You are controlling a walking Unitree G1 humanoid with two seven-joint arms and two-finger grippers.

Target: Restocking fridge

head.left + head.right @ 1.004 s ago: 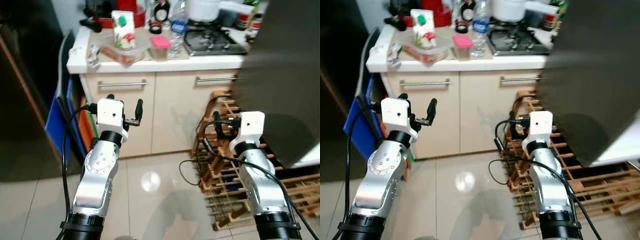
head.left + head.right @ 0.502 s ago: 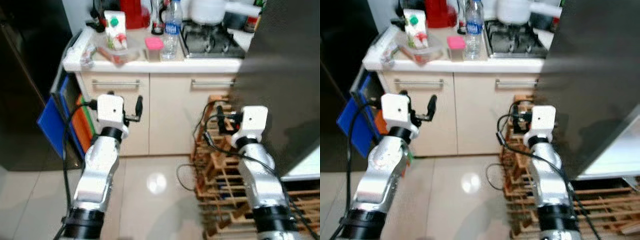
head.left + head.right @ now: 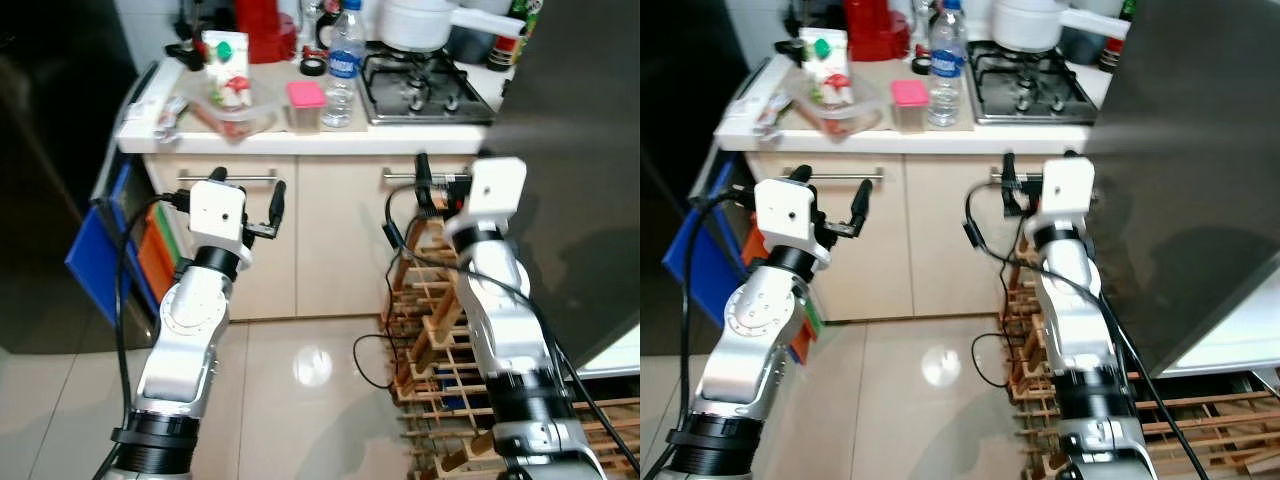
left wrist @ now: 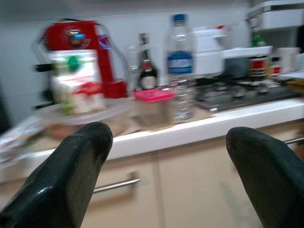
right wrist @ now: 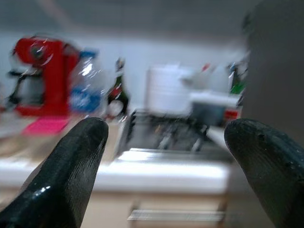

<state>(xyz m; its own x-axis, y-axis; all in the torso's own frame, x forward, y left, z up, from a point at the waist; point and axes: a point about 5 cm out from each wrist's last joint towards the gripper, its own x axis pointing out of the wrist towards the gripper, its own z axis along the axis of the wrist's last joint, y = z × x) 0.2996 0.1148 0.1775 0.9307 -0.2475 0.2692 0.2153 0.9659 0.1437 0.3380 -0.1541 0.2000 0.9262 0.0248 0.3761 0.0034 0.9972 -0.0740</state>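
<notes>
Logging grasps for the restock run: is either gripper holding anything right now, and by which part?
Nothing is held. The left gripper and right gripper are both open and empty, raised before the counter.

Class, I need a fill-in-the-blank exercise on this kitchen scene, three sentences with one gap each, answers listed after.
1. The small container beside the water bottle has a ____ lid.
2. The white pot sits on the ____, at the counter's right end.
3. Both the left gripper and the right gripper have their fingers ____, holding nothing.

Missing words: pink; stove; open
</notes>
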